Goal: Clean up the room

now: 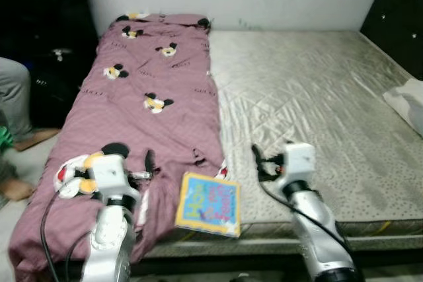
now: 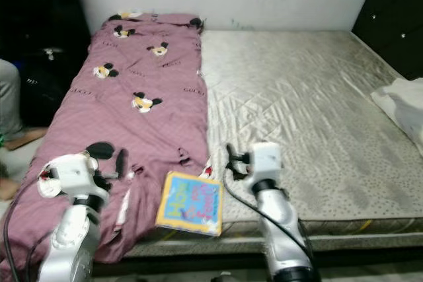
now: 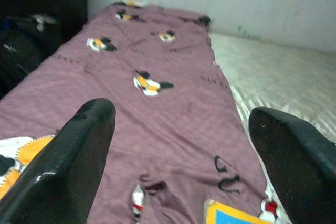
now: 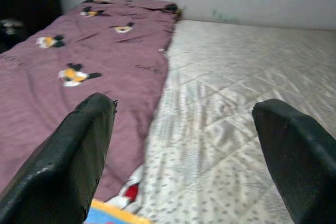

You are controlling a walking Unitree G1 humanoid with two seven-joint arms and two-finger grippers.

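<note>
Book (image 1: 208, 203) lies flat at the near edge of the bed, half on the purple quilt (image 1: 155, 90), half on the bare mattress (image 1: 317, 90), one corner hanging a little over the front edge. Colourful cover up, long axis running roughly away from me, slightly skewed. That's the loose item I'd take as the tidy-up target, judging from the task.

It sits between my two arms, low and inward of both. From my left gripper (image 1: 147, 175) it's off to the right and nearer to me; from my right gripper (image 1: 259, 163) it's off to the left and nearer to me. Right looks marginally closer, though the head view is soft and I wouldn't swear to it. In the left wrist view the book's yellow-edged corner (image 3: 231, 216) peeks in low, between the fingers (image 3: 68, 166) but short of them; the right wrist view catches a strip of it (image 4: 113, 213) beside the near finger (image 4: 65, 166).

Both sets of jaws are spread wide, nothing in either, both hovering above the bedding, not touching the book.

White cloth (image 1: 406, 100) lies at the far right of the mattress. A person's leg (image 1: 13, 107) is by the left side of the bed.
</note>
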